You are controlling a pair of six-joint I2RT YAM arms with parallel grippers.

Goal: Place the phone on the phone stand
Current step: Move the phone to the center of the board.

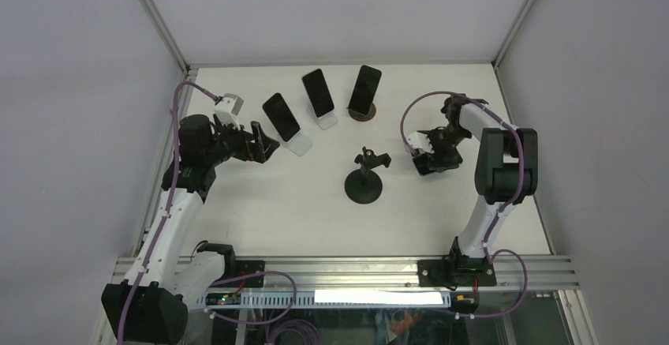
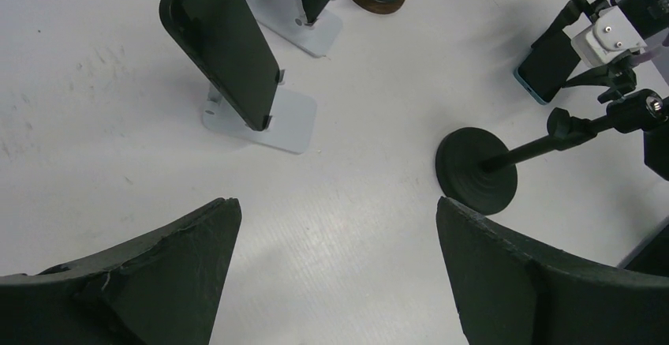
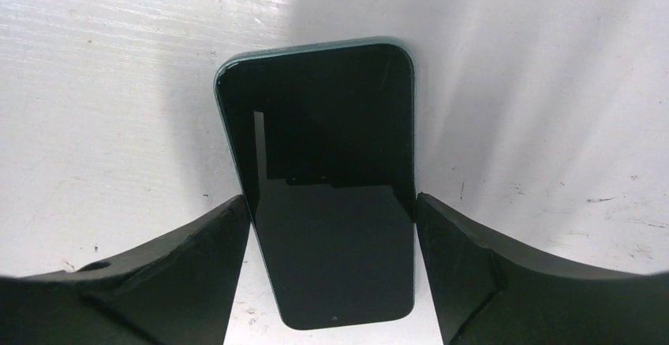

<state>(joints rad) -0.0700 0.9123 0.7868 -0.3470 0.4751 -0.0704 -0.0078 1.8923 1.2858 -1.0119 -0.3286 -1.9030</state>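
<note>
Left end effector [image 2: 339, 207] spread; right [image 3: 331, 203] seemingly clamped.

White table [image 1: 300, 219] with three phone-laden stands [image 1: 300, 144], a black stand [image 1: 364, 188], a phone [image 3: 323, 203].

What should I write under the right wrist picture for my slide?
Right gripper clasps a dark phone by its sides, white table behind.

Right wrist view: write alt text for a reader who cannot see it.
A dark-screened phone with a teal rim sits between the two black fingers of the right gripper, which press against its long edges. Behind it is the white table, partly shadowed.
</note>
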